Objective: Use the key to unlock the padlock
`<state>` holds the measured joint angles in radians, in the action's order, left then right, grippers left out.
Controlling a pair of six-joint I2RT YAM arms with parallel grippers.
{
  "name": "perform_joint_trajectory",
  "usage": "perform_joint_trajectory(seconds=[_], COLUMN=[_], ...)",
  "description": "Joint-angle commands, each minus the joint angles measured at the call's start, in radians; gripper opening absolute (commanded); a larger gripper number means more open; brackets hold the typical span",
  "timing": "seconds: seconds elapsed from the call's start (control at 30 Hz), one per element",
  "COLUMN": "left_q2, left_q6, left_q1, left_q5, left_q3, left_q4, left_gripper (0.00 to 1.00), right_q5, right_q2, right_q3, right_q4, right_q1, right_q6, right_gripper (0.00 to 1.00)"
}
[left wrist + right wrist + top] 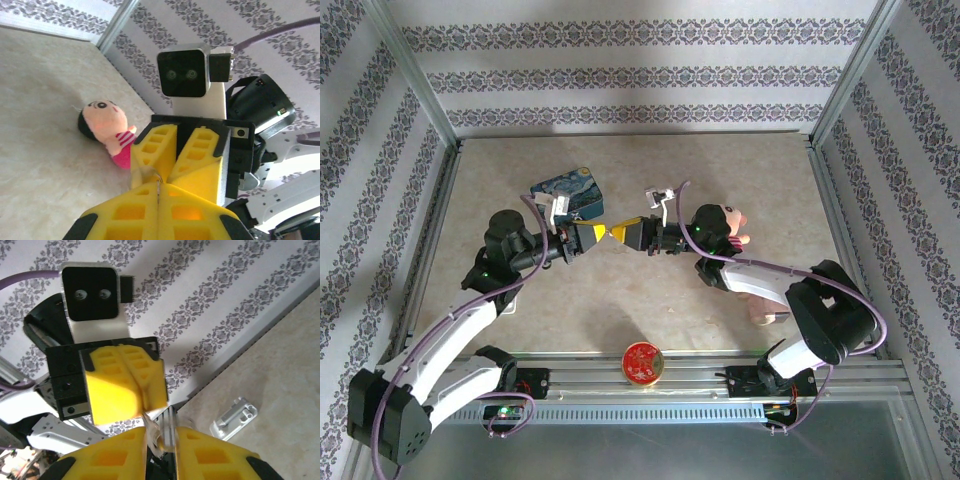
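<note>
Both arms meet tip to tip in the air over the middle of the table (620,310). The left tool (601,234) is pinched right shut, and a thin silvery sliver pokes out at its tips, which I take for the key (158,180). The right tool (625,234) faces it, jaws a narrow way apart around the same spot; whether it grips anything I cannot tell. The bits there are too tiny for me to say which is the padlock. By my reckoning nothing is unlocked yet: the key must be seated in the lock and turned, and the shackle freed
</note>
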<state>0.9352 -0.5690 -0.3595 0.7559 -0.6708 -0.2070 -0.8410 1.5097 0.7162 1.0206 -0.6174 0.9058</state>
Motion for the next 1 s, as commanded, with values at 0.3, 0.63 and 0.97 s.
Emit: perform_joint_trajectory(seconds=[0.3,0.63,0.97], left_q2=[-0.009,-0.017,-0.007], left_q6=[0.315,0.299,0.264], left_q1=[0.002,0.001,0.002], left_q5=[-0.012,0.151,0.202], left_q3=[-0.244,-0.185,-0.158], left_q4=[0.529,0.296,0.212], left_gripper=[0.0,0.0,0.0], right_q5=[0.083,0.02,-0.063], right_q2=[-0.181,-0.262,-0.159], right_q3=[-0.049,-0.044,0.06], right_q4=[-0.245,-0.242,-0.2], right_q1=[0.006,-0.019,-0.07], right_q6=[-0.224,-0.255,-0.244], right_gripper=[0.4,0.55,0.5])
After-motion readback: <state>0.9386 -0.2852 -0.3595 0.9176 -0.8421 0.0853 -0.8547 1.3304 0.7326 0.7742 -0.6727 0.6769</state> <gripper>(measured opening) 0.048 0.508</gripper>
